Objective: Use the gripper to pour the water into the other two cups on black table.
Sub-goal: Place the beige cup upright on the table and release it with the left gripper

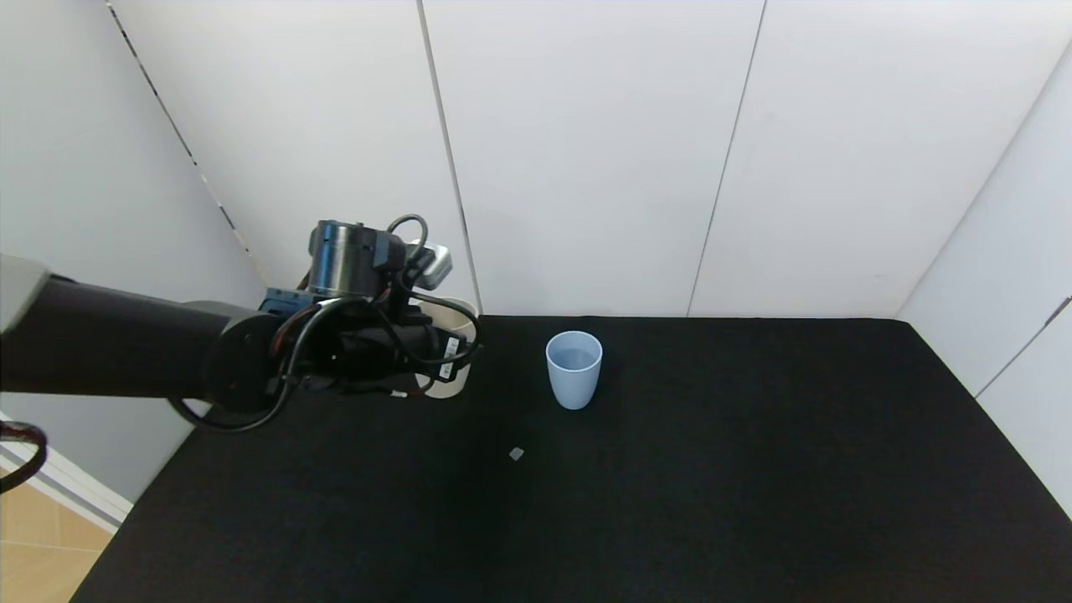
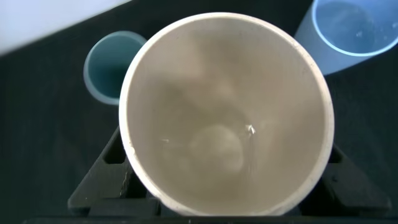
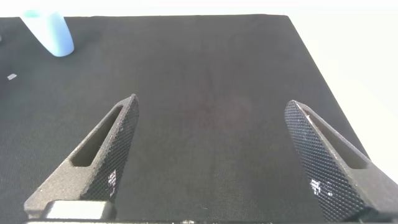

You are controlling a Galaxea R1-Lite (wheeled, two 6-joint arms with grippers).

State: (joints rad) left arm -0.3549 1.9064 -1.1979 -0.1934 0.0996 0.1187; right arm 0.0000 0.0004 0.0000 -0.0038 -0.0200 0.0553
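Note:
My left gripper (image 1: 437, 358) is shut on the cream-white cup (image 1: 452, 347) and holds it about upright at the back left of the black table (image 1: 670, 486). In the left wrist view the cream cup (image 2: 227, 115) fills the picture, with only a small glint and a faint wet sheen inside; the black fingers (image 2: 99, 180) show at both its sides. The teal-green cup (image 2: 107, 67) stands just beyond it and is hidden behind the arm in the head view. The light blue cup (image 1: 574, 368) stands to the right, with a faint water surface inside; it also shows in the left wrist view (image 2: 351, 31). My right gripper (image 3: 211, 102) is open and empty over bare table.
A small grey scrap (image 1: 517, 453) lies in front of the cups. White wall panels (image 1: 586, 167) close off the table's back and right side. The table's left edge drops to the floor (image 1: 33, 553). The light blue cup shows far off in the right wrist view (image 3: 50, 34).

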